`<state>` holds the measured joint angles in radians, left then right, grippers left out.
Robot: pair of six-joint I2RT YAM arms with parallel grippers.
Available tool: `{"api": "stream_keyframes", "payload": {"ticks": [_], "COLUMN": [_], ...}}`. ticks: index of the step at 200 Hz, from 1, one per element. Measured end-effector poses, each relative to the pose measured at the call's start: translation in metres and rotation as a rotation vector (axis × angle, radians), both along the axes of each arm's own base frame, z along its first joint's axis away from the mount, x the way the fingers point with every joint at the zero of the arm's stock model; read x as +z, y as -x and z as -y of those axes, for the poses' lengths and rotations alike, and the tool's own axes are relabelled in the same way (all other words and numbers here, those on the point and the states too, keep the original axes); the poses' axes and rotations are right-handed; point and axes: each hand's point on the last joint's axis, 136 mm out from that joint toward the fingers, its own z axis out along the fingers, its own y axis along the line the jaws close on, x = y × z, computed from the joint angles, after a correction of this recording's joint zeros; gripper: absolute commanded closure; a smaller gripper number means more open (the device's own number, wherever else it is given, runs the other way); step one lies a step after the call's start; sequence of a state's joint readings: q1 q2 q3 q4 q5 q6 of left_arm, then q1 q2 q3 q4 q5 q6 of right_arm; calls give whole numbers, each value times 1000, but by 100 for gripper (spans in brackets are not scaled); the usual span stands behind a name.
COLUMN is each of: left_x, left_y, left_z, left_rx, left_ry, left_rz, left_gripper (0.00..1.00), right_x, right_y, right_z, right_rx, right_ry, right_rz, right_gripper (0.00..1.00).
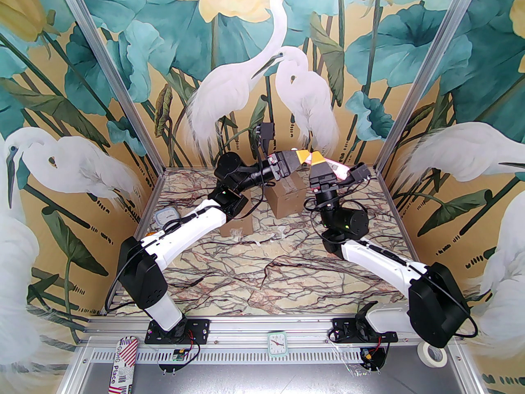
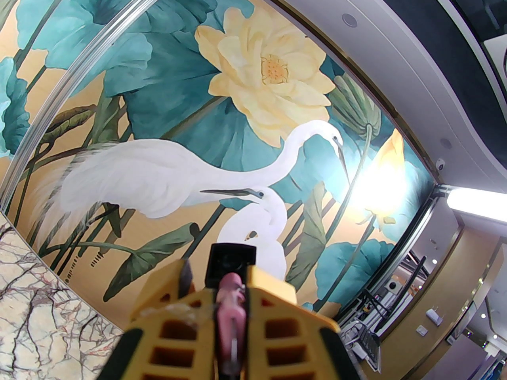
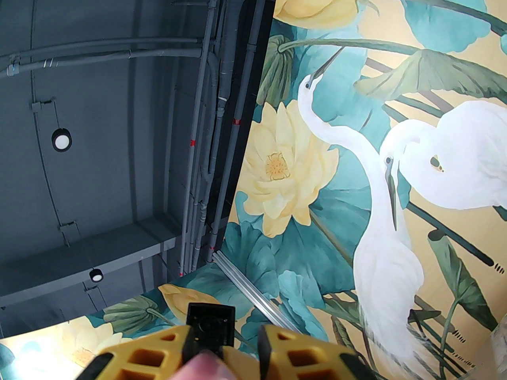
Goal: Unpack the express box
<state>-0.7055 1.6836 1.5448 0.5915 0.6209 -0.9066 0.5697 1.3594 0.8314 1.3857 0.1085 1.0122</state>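
A brown cardboard express box (image 1: 283, 201) with tape across its top stands at the back middle of the marble table. Both arms reach up above it and meet fingertip to fingertip. My left gripper (image 1: 305, 157) (image 2: 220, 276) is shut on a slim pink item (image 2: 231, 311). In the top view the pink item (image 1: 338, 170) runs along my right gripper (image 1: 316, 157). In the right wrist view my right gripper (image 3: 224, 333) stands open a little, with the left arm's black wrist camera seen beyond and a pink blur (image 3: 204, 364) between its fingers.
A second cardboard box (image 1: 236, 225) sits under the left forearm. A small grey-blue device (image 1: 166, 216) lies by the left wall. A clock (image 1: 278, 343), a tape roll (image 1: 432, 355) and a striped packet (image 1: 121, 363) lie on the front rail.
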Motion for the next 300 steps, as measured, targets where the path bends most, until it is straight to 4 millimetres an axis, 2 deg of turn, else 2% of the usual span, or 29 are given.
{"api": "stream_keyframes", "payload": {"ticks": [27, 91, 105, 121, 152, 195, 220, 235, 253, 277, 300], "left_x": [-2, -11, -12, -17, -22, -22, -18, -17, -23, -49, -95], "left_y": [1, 0, 2, 8, 17, 23, 17, 9, -7, -35, -57], "left_z": [1, 2, 1, 2, 1, -14, -40, -66, -107, -166, -216], "left_rx": [3, 10, 9, -5, -15, 15, 89, 159, 270, 436, 568], "left_ry": [-11, -38, -44, -64, -104, -153, -196, -225, -273, -364, -473], "left_rz": [22, 39, 48, 61, 83, 97, 99, 81, 25, -90, -242], "left_gripper": [94, 80, 66, 58, 33, 13, 9, 6, 5, 2, 0], "right_x": [1, 0, -1, -3, -8, -14, -25, -32, -40, -28, -19], "right_y": [1, -1, -2, -4, -10, -15, -23, -29, -36, -50, -63], "right_z": [1, 4, 4, 5, 5, 7, 11, 11, 8, -4, -25], "right_rx": [8, 12, 14, 5, -6, -23, -71, -111, -180, -266, -315], "right_ry": [-13, -40, -41, -48, -50, -41, 3, 61, 194, 410, 622], "right_rz": [3, -12, -17, -26, -45, -59, -89, -128, -197, -260, -312], "right_gripper": [74, 84, 85, 88, 92, 94, 97, 100, 100, 100, 100]}}
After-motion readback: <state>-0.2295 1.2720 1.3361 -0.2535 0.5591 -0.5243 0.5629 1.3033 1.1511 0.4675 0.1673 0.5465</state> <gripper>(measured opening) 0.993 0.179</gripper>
